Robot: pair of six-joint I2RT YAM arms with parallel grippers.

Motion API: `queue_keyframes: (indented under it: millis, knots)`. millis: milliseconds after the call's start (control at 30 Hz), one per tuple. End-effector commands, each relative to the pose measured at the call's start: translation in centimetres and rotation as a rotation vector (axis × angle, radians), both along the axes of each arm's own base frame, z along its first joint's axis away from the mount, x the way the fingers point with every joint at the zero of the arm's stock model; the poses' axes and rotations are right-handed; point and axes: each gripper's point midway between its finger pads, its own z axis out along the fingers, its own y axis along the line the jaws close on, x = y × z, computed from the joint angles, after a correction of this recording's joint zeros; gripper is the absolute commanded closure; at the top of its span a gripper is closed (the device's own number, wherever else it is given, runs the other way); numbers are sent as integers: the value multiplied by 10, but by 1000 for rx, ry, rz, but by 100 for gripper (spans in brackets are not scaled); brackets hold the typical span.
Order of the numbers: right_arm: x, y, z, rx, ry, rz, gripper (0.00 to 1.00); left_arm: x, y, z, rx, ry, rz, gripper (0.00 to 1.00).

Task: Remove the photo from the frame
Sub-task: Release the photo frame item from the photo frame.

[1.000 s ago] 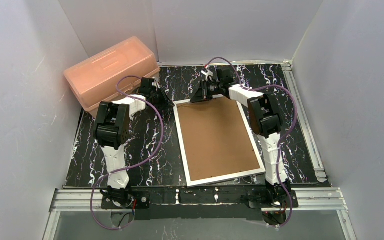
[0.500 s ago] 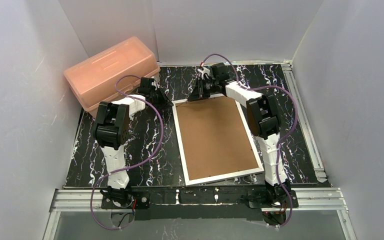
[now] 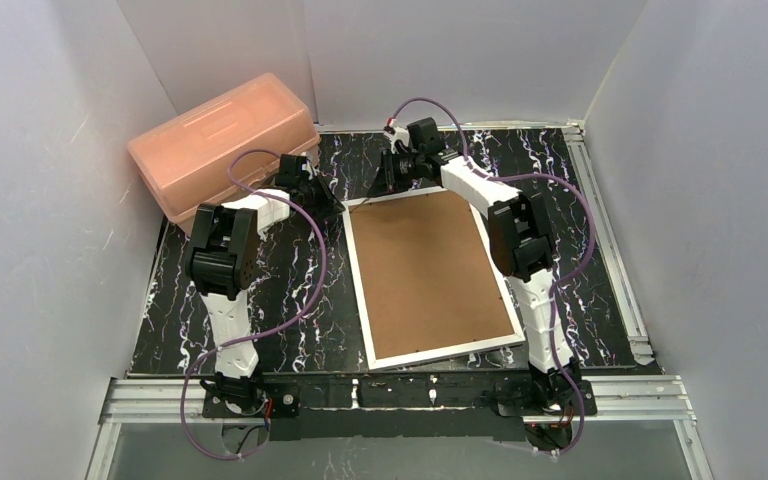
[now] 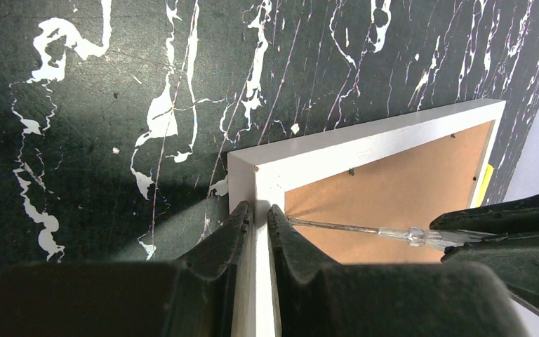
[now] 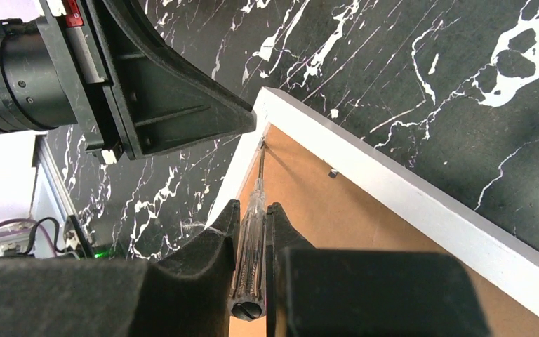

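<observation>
at frame (image 4: pixel 365 144) corner, screwdriver (image 5: pixel 253 232) tip

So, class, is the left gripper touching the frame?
Touching. Left wrist view: the left gripper clamps the frame by its white border from both sides, near its corner.

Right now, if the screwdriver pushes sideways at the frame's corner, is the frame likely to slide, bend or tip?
Probably little sliding: the left gripper is shut on the frame near that corner. It lies flat, back up, so tipping seems unlikely. Its thin rail may flex slightly where the screwdriver in the right gripper presses.
</observation>
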Motion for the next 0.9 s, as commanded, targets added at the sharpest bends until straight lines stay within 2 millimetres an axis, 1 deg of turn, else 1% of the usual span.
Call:
queue_keyframes:
  millis: [0,267,467,633,733,867]
  knots:
    - [-51,74,101,238,-140,233,99,-32,-38,3,-68,58,-114,90]
    - [-66,91,117,241,-173,252,99,-33,-45,5,-74,59,-120,91]
    - [-76,101,127,225,-209,261,99,-37,-50,6,-76,64,-124,91]
    - [-82,107,129,200,-230,260,99,-43,-59,6,-75,72,-131,91]
    - [-84,110,127,171,-242,254,99,-45,-65,6,-76,76,-133,91]
    - [-88,113,126,129,-261,246,99,-53,-70,3,-49,105,-131,92]
